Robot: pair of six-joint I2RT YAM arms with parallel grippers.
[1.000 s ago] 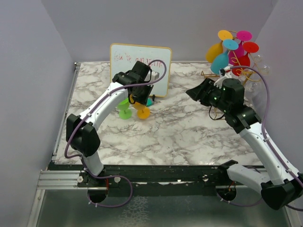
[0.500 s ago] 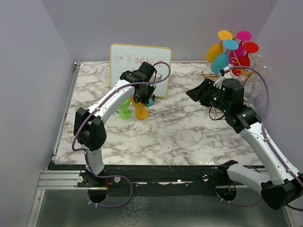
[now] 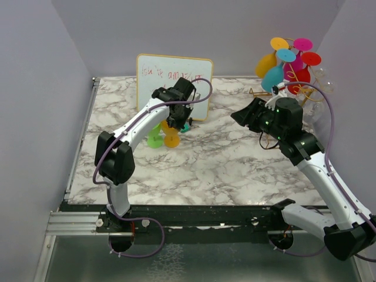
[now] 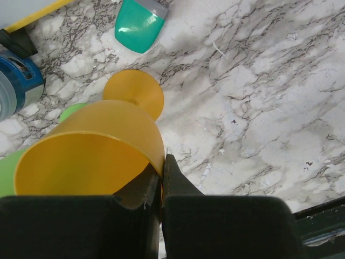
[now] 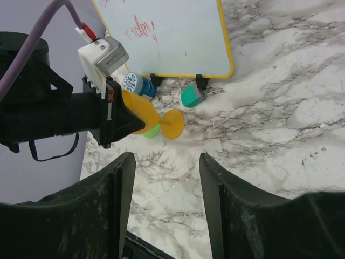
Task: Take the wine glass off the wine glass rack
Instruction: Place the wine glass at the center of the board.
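My left gripper (image 3: 173, 122) is shut on the rim of an orange plastic wine glass (image 3: 171, 138), one finger inside the bowl and one outside (image 4: 160, 164). The glass (image 4: 91, 145) is held slightly tilted, its foot low over the marble in front of the whiteboard; I cannot tell whether it touches. The right wrist view shows it (image 5: 161, 123) almost upright. The gold wire wine glass rack (image 3: 299, 79) stands at the back right with several coloured glasses and some clear ones hanging on it. My right gripper (image 3: 244, 117) is open and empty left of the rack (image 5: 167, 162).
A green glass (image 3: 155, 140) stands right beside the orange one. A yellow-framed whiteboard (image 3: 174, 79) stands at the back. A teal eraser (image 4: 139, 24) and a blue roll (image 4: 16, 81) lie at its foot. Purple walls close the sides and back.
My left arm's elbow has swung right and the wrist has shifted toward the whiteboard, carrying the orange glass slightly left beside the green one. The right arm has not moved.
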